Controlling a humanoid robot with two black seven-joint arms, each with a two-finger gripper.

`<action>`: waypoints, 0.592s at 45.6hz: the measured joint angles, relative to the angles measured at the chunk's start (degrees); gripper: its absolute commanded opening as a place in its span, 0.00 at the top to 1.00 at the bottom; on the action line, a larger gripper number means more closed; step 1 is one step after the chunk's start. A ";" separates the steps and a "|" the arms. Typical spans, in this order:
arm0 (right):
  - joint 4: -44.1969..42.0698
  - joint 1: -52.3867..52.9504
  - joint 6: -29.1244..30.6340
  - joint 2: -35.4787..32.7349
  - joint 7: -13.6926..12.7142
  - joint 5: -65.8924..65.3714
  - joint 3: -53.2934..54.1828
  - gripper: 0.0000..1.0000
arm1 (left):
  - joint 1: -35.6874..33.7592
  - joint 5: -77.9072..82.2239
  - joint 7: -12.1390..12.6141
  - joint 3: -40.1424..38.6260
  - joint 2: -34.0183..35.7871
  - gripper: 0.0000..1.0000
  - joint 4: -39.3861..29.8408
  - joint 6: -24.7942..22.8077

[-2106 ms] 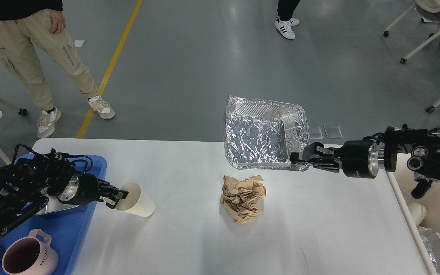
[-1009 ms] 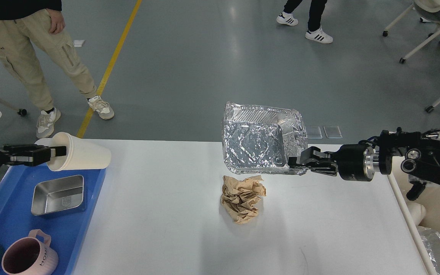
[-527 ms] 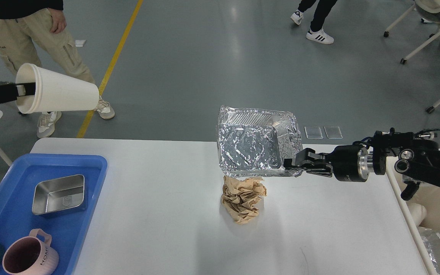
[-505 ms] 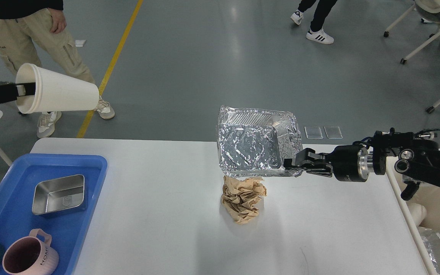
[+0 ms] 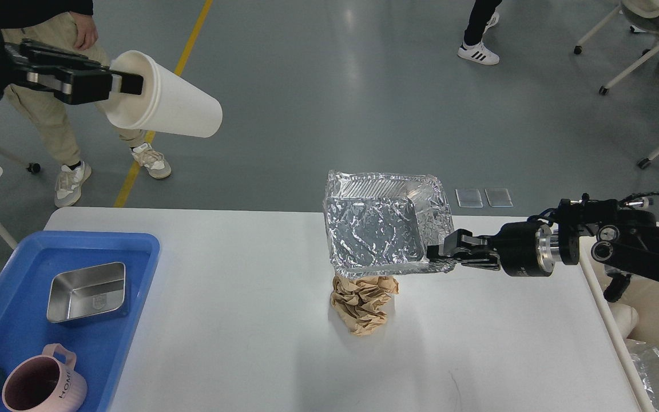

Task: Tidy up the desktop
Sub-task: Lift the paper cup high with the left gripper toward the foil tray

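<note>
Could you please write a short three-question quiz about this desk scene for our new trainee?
1. True or false: the left gripper holds the paper cup.
2. The right gripper grips: A) foil tray B) mug C) crumpled paper
3. Which three items sit in the blue tray?

Key: 1 true. 2 A. 3 the pink mug, the teal mug and the steel tin.

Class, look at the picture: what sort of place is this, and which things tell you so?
Probably a robotics lab or test hall. A painted grey floor with a yellow line, wheeled chairs, and bystanders around a white desktop where robot arms hold a cup and a foil tray.
</note>
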 measured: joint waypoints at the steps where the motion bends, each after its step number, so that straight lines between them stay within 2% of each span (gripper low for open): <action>1: 0.00 0.05 0.04 -0.03 0.00 -0.11 -0.24 1.00 | -1.19 0.92 0.06 0.77 -1.40 0.93 0.15 -0.25; 19: 0.10 0.85 0.15 -0.16 -0.26 -1.27 -1.00 1.00 | -18.08 3.66 0.91 13.82 -20.45 0.93 6.86 -1.15; 27: 0.28 0.95 0.15 -0.09 -0.56 -1.57 -1.00 1.00 | -23.01 3.67 0.91 20.18 -28.93 0.93 10.90 -1.12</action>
